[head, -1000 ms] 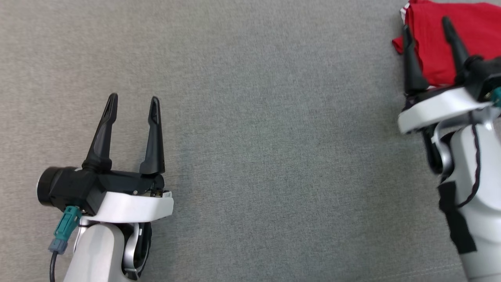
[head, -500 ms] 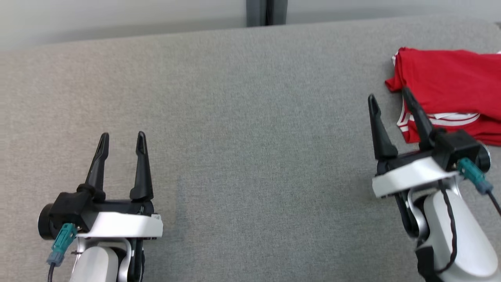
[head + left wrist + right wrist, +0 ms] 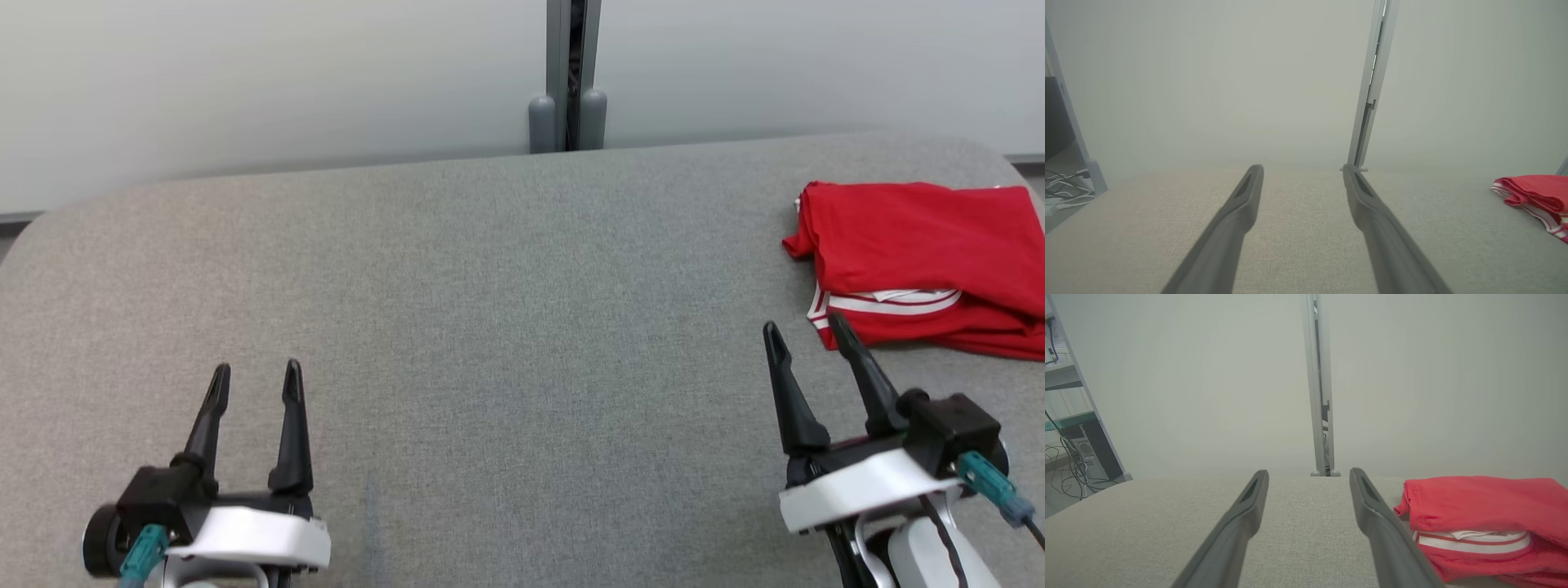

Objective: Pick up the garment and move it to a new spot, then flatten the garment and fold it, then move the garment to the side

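A folded red garment (image 3: 922, 257) with white stripes lies at the right side of the grey table (image 3: 506, 310). It also appears at the right edge of the left wrist view as the garment (image 3: 1537, 196), and at the lower right of the right wrist view as the garment (image 3: 1486, 514). My right gripper (image 3: 804, 339) is open, low at the right, its tips just short of the garment's near left corner and holding nothing. Over at the lower left my left gripper (image 3: 255, 374) stands open and empty above bare fabric.
A pale wall (image 3: 286, 73) runs behind the table, with a grey vertical post (image 3: 569, 73) at its middle. Shelving and loose cables (image 3: 1069, 457) stand off the table's left side. The table's far corners are rounded.
The head camera has tilted up, bringing the wall and table's far edge into view. My right gripper has drawn back off the garment; both grippers now sit lower in the picture, still open.
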